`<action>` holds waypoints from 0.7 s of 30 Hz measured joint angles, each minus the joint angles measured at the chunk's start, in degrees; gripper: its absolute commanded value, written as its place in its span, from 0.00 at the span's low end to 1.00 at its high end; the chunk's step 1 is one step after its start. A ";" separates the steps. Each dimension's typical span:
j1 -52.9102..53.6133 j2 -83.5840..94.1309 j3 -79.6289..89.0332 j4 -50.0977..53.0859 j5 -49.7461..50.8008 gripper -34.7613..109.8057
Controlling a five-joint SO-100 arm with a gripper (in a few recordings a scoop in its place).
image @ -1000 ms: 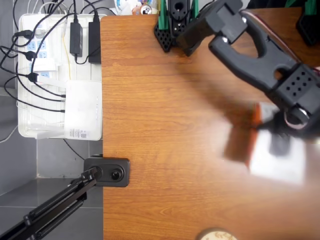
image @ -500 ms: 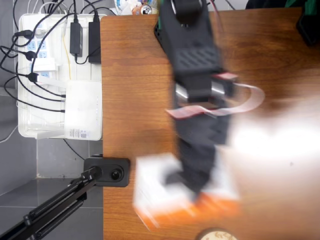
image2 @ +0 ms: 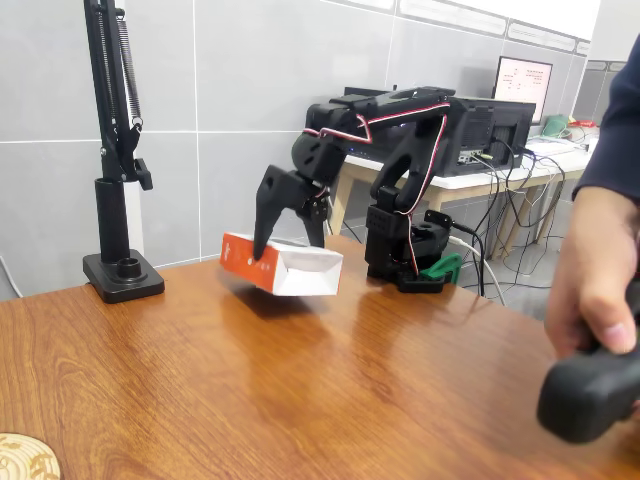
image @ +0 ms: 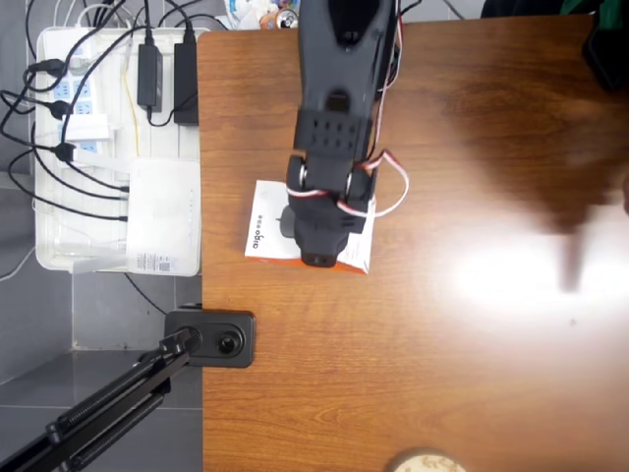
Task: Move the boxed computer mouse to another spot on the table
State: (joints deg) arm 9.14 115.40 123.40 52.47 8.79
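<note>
The boxed computer mouse [image: 263,234] is a flat white carton with an orange side and small grey lettering. It sits over the left-middle of the table [image: 442,374], close to the left edge in the overhead view. My black gripper [image: 318,242] reaches down over it from the arm's base at the far edge and covers most of its face. In the fixed view the carton [image2: 296,274] is tilted, orange end to the left, and seems to hang just above the wood. The gripper [image2: 292,250] is shut on it, one finger on each long side.
A white tray of power strips and cables [image: 59,251] lies off the table's left edge. A black camera clamp [image: 211,337] grips that edge, and its stand base [image2: 122,276] is to the left of the carton. A round wooden coaster [image: 425,461] lies at the near edge. A person's hand [image2: 592,270] is at the right.
The arm has swung from the table's right side across to the left-middle, carrying the carton with it. The motion blur is gone and the arm is now steady.
</note>
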 measured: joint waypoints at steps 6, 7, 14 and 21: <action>0.00 -10.63 -5.36 -0.62 1.41 0.24; 0.00 -11.78 -6.06 -0.53 1.93 0.24; 0.18 -15.21 -6.86 -1.93 3.16 0.47; -0.88 -17.67 -8.09 -9.32 3.34 0.92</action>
State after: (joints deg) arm 8.26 97.73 115.31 43.15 12.13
